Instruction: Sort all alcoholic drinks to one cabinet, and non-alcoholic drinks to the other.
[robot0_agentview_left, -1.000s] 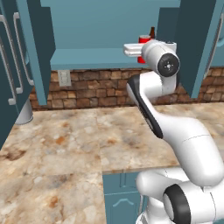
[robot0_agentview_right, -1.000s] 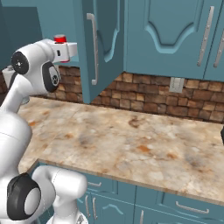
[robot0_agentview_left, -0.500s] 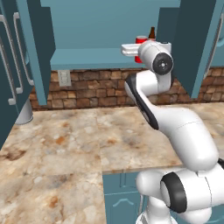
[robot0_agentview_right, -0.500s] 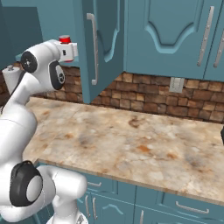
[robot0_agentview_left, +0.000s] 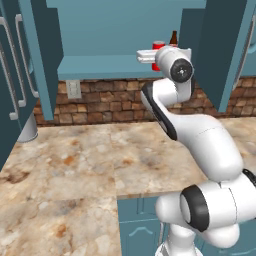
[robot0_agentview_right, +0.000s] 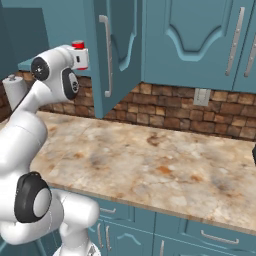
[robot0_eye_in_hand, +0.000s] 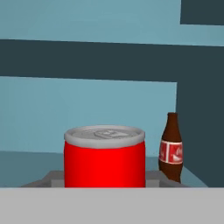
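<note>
While the arm has swung a bit further left over the last sec, the claw (robot0_agentview_left: 159, 50), part open, grips the red can (robot0_eye_in_hand: 104, 156) at the open cabinet's shelf (robot0_agentview_left: 100, 66), beside the brown cola bottle (robot0_eye_in_hand: 171, 147). Likely non-alc. placement nearly done. Can: plain red, silver top, upright.

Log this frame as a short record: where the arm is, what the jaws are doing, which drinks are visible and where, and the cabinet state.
arm: raised to the open upper cabinet, gripper at its shelf
jaws: closed around the red can, which stands upright between them
red can: silver top, at shelf level in the cabinet opening
cola bottle: dark brown, red label, upright on the shelf, behind and beside the can, apart from it
cabinet door: swung open
counter: marbled stone below
task stage: can at the cabinet, not yet released
</note>
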